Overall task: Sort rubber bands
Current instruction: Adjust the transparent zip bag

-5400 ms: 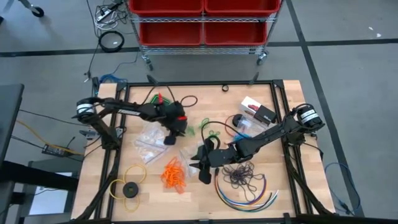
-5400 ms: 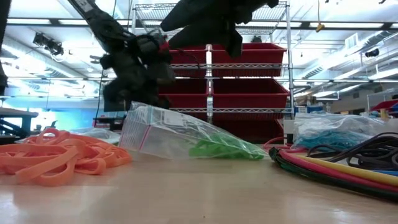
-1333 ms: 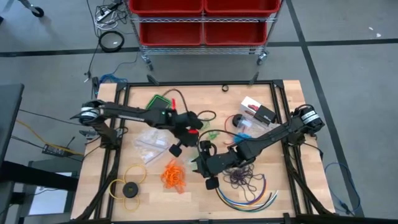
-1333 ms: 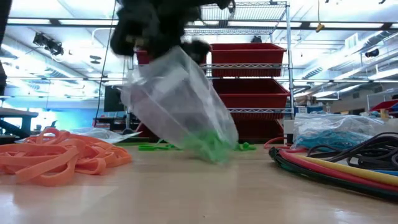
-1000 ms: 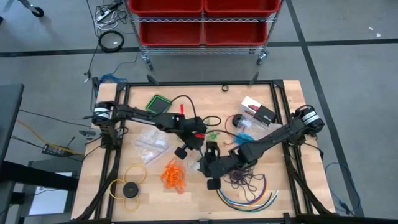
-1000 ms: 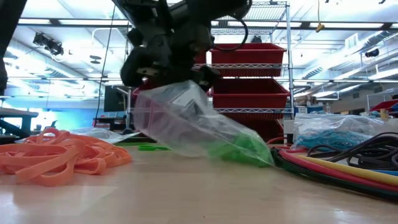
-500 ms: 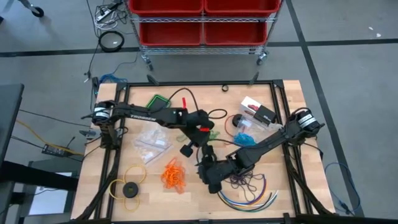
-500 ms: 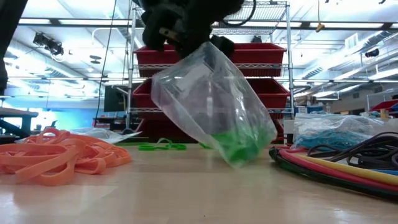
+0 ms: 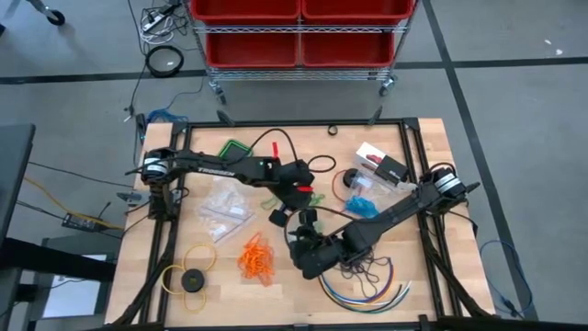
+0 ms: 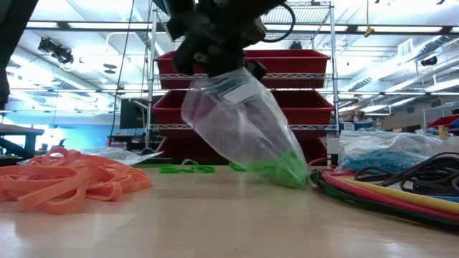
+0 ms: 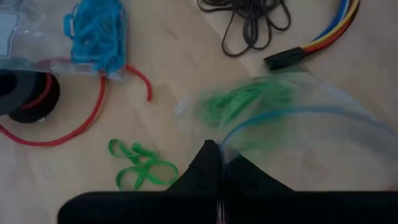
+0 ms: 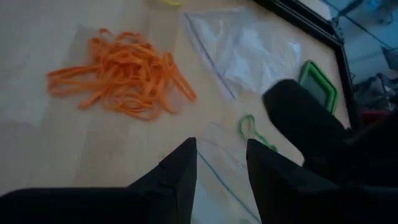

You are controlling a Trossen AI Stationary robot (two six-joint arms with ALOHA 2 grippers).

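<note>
The left gripper (image 9: pixel 278 215), pinched shut, is lifting a clear bag (image 10: pixel 244 125) so green rubber bands (image 10: pixel 283 168) settle downward; the right gripper (image 12: pixel 221 165), fingers parted and empty, is waiting beside it

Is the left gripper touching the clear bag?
Touching. The left wrist view shows the left gripper shut on the clear bag's edge.

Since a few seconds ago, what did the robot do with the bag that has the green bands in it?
The left gripper picked the clear bag up off the table and carried it toward the right arm; it hangs pinched shut, green rubber bands at its bottom. The right gripper, open, waited beside it. A few green bands now lie loose on the table. The orange bands stayed put.
</note>
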